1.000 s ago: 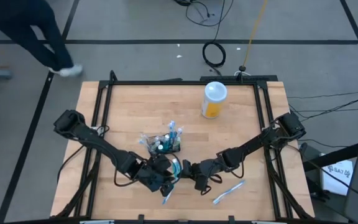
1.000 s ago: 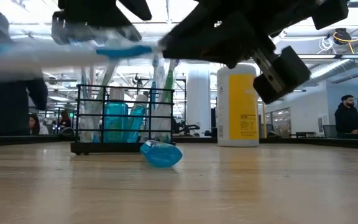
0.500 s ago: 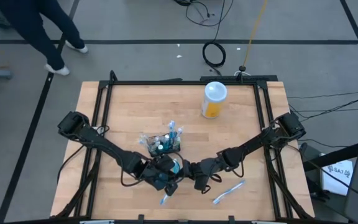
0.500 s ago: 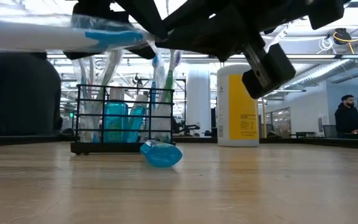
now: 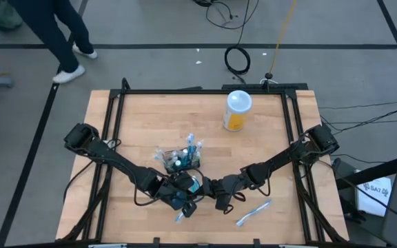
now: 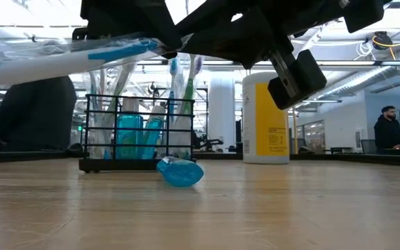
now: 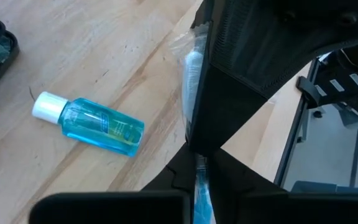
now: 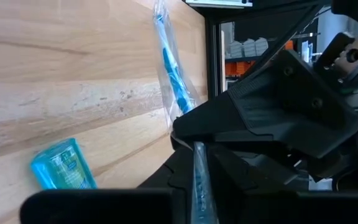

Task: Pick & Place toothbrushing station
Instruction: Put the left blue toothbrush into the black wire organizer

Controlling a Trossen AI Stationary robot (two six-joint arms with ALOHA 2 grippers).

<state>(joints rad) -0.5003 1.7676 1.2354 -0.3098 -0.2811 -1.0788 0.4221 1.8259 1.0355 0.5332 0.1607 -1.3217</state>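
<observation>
Toothbrush (image 6: 68,57) in its clear wrapper is what we have between the two arms: it hangs above the counter (image 5: 143,124), roughly level, with both end effectors meeting on it near the counter's front edge. In the left wrist view the left end effector (image 7: 197,163) has its fingers drawn in on the wrapped brush, and in the right wrist view the right end effector (image 8: 199,163) is likewise closed on the same brush, so we judge this a shared hold, perhaps a handover. The coming move turns on where the basket (image 5: 179,160) lies: just behind the two end effectors, toward the counter's far side, with the left arm a little nearer to it. The brush's long axis runs across in front of the basket, so we would need to swing it upright before it can drop in among the brushes standing there. A small blue bottle (image 6: 180,171) lies on its side just in front of the basket, beneath the arms, and another wrapped brush (image 5: 253,211) lies on the counter by the right arm. From above, the arms cover the contact points, and we cannot make out which end is the bristle head.
</observation>
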